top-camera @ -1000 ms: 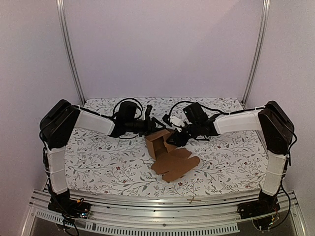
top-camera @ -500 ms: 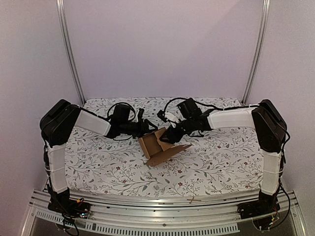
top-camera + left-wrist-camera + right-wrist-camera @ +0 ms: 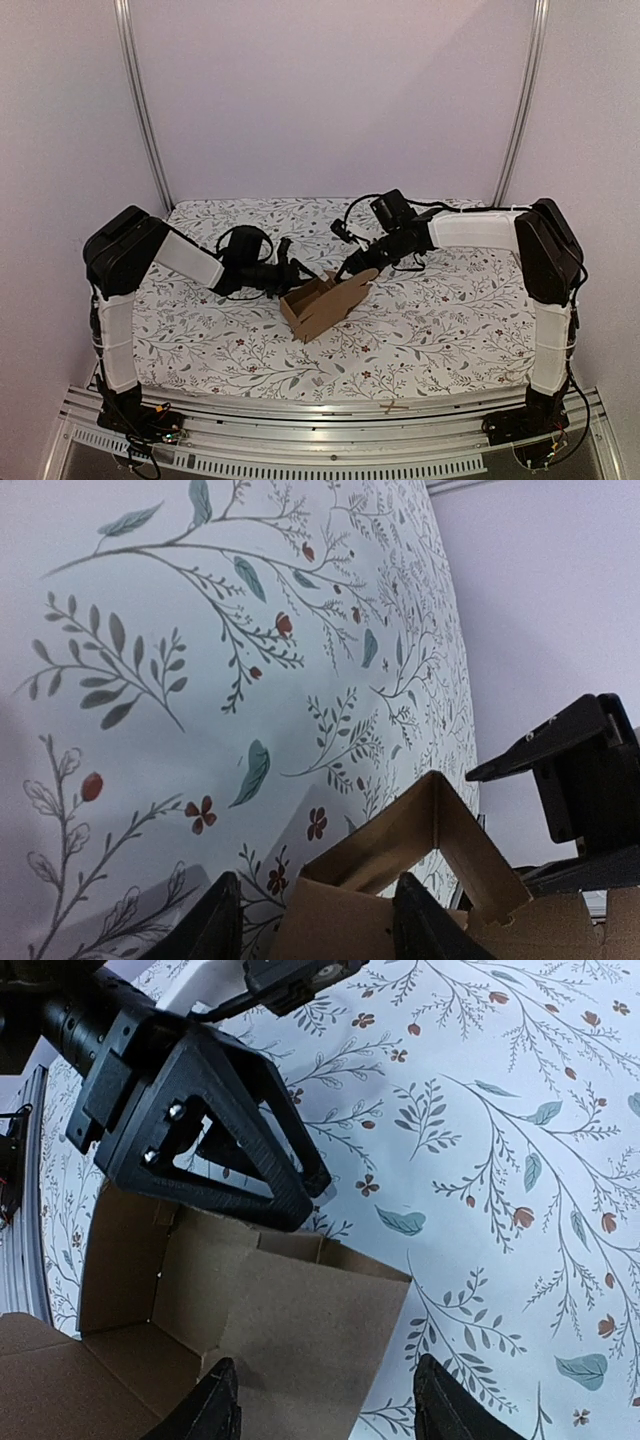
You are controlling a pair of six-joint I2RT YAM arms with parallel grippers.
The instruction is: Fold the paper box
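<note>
If the right claw (image 3: pixel 325 1362) is letting its panel go before the crease has set, the cardboard could spring back flat. If the two arms are pushing unevenly, the light box (image 3: pixel 315 305) could skid over the cloth or crumple at a corner. The black fingers of both arms are also working very close together, so a knock between them is a fair worry. The right claw is standing about half spread and released, its fingers astride a raised brown panel with a gap showing on one side. The left claw (image 3: pixel 317 880) is half spread too, astride a wall of the box — whether it is pinching, I cannot tell. The box is sitting half raised near the middle of the flowered table (image 3: pixel 450 320), between the two arms.
</note>
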